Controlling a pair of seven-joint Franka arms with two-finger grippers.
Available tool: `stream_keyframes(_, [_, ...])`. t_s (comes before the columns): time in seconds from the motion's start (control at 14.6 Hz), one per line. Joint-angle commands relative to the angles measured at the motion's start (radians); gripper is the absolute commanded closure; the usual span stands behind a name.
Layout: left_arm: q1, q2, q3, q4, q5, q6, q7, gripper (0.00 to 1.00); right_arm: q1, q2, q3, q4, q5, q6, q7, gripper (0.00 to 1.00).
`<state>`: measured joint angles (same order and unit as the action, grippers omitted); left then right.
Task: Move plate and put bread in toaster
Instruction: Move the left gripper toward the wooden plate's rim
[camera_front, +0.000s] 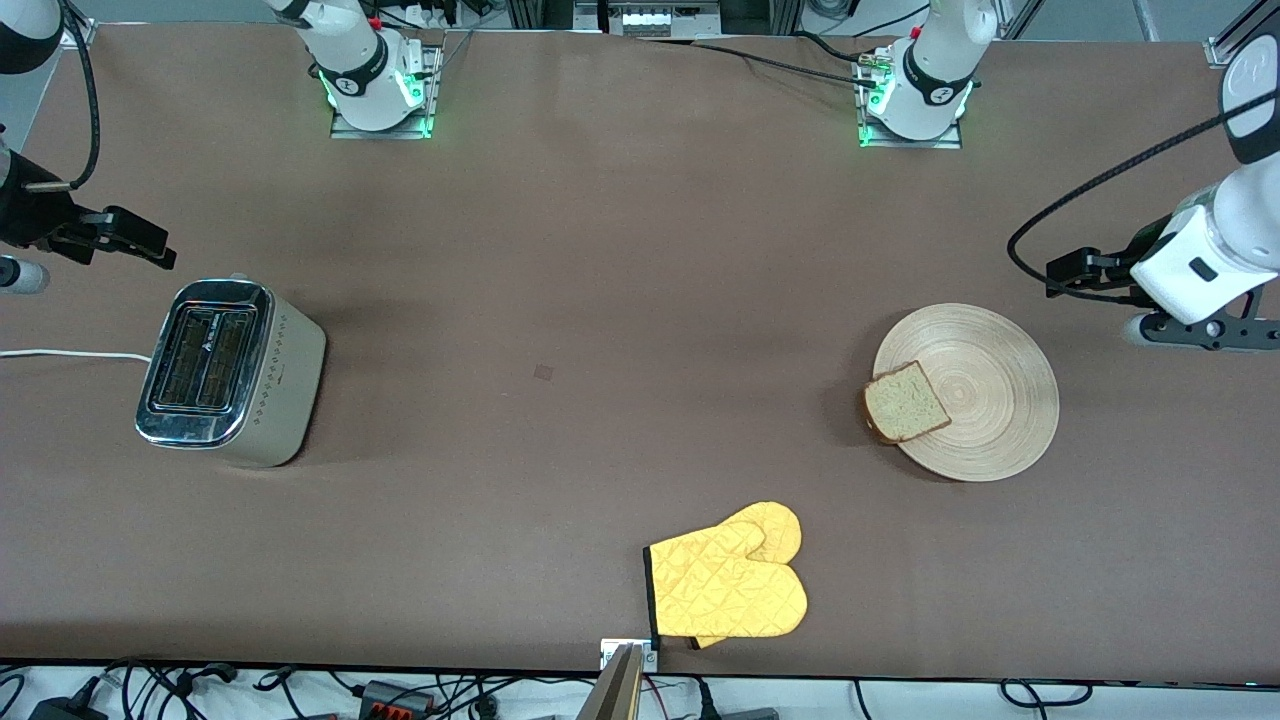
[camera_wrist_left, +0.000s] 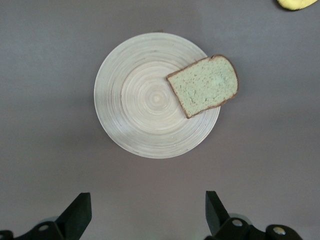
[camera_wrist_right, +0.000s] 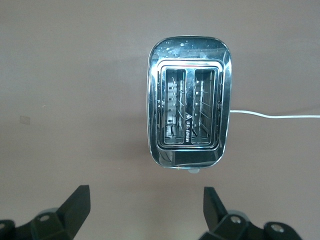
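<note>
A: Jaws?

B: Both standing wide, gripping nothing. Left gripper (camera_wrist_left: 145, 215) is hanging beside the round light wooden plate (camera_front: 990, 375); right gripper (camera_wrist_right: 145, 212) is waiting by the chrome-topped beige toaster (camera_front: 232, 372).

A: Step?

B: Just begun, I judge. Square brown-crusted bread (camera_front: 906, 402) is overhanging the plate's rim on the brown worktop (camera_front: 600, 300); next, gripping that plate's rim.

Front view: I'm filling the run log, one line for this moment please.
bread on plate edge | toaster slots empty | left gripper open, moving | right gripper open, waiting
</note>
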<state>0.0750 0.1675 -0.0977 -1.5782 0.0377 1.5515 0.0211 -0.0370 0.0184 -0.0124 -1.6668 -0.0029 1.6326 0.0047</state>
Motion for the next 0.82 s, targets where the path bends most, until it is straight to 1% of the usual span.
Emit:
stream_keyframes(0.0, [0.067, 0.099, -0.001, 0.059, 0.004, -0.018, 0.037, 0.00, -0.012, -0.012, 0.012, 0.001, -0.003, -0.007, -0.008, 0.00])
stream_keyframes(0.14, [0.123, 0.188, -0.001, 0.125, -0.033, -0.016, 0.066, 0.00, -0.014, -0.014, 0.012, 0.004, -0.002, -0.007, -0.008, 0.00])
stream_keyframes(0.21, [0.165, 0.231, -0.001, 0.144, -0.060, -0.015, 0.068, 0.00, -0.012, -0.012, 0.012, 0.004, 0.000, -0.007, -0.008, 0.00])
stream_keyframes(0.27, [0.205, 0.269, -0.002, 0.152, -0.106, -0.008, 0.068, 0.00, -0.012, -0.012, 0.012, 0.004, 0.000, -0.007, -0.006, 0.00])
stream_keyframes(0.34, [0.222, 0.299, -0.002, 0.150, -0.157, -0.001, 0.068, 0.00, -0.012, -0.011, 0.012, 0.004, 0.000, -0.005, -0.006, 0.00])
stream_keyframes(0.48, [0.310, 0.348, -0.011, 0.139, -0.252, 0.070, 0.085, 0.00, -0.011, -0.005, 0.014, 0.004, 0.001, 0.000, -0.006, 0.00])
stream_keyframes(0.62, [0.351, 0.421, -0.013, 0.136, -0.318, 0.082, 0.220, 0.00, -0.009, -0.002, 0.015, 0.004, 0.001, -0.002, -0.006, 0.00])
stream_keyframes(0.76, [0.425, 0.486, -0.013, 0.135, -0.431, 0.096, 0.333, 0.00, -0.011, -0.002, 0.014, 0.004, 0.001, -0.002, -0.006, 0.00])
